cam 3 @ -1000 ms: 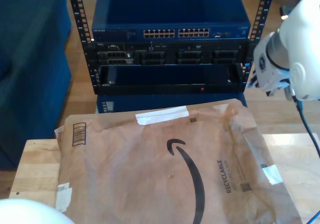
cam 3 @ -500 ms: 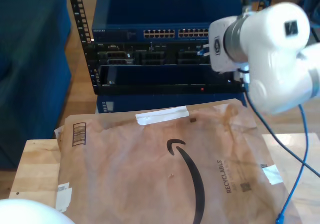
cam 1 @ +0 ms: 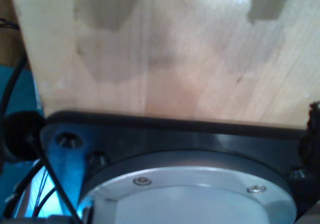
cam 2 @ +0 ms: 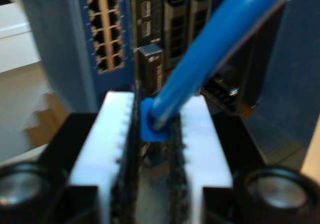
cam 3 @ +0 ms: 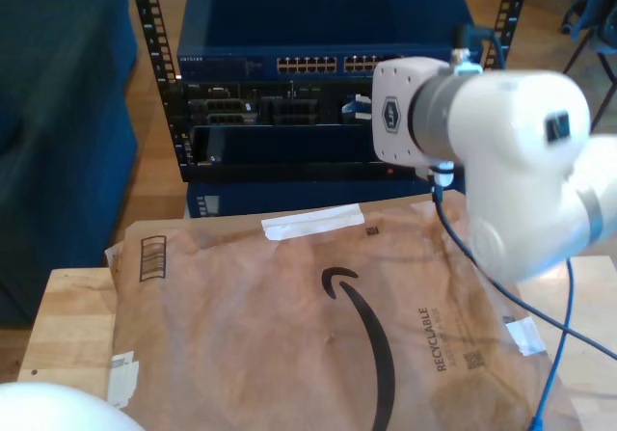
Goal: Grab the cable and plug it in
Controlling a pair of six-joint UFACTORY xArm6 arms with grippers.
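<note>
The second pincer is clamped on the cable, its white fingers nearly together around the blue boot at the cable's end, held up just before the rack's port rows. In the exterior view the cable trails down at that view's right over the counter. The first pincer is open. The switch reads "NETGEAR"; the paper mailer reads "RECYCLABLE".
</note>
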